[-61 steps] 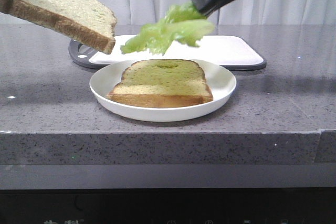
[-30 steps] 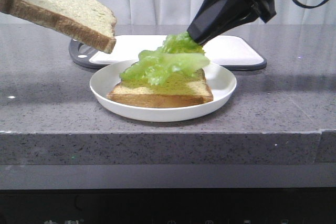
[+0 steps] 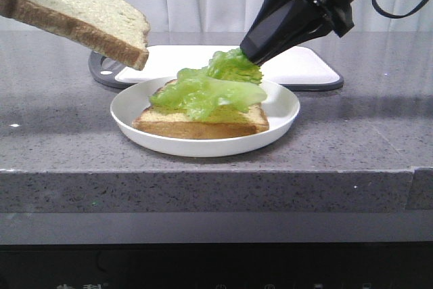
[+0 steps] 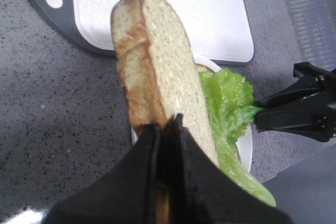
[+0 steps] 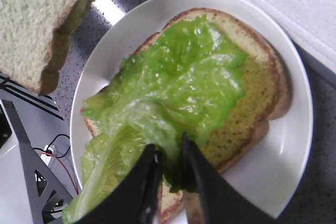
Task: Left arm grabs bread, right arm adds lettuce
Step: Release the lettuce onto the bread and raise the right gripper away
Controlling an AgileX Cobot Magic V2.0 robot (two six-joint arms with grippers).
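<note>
The right gripper (image 3: 249, 57) is pinching the lettuce (image 3: 206, 89) at its rear edge, the leaf lying draped over the plated slice (image 3: 203, 121), while the left gripper (image 4: 164, 129) is clamping the bread (image 3: 78, 13) aloft, left of the plate (image 3: 284, 114).

I see the plate (image 3: 287, 109) on the counter (image 3: 352, 133), the cutting board (image 3: 304, 65) behind it; a second slice (image 3: 203, 121) lies in the plate with the lettuce (image 3: 206, 89) on top, and the bread (image 3: 78, 15) hangs above, to the left
</note>
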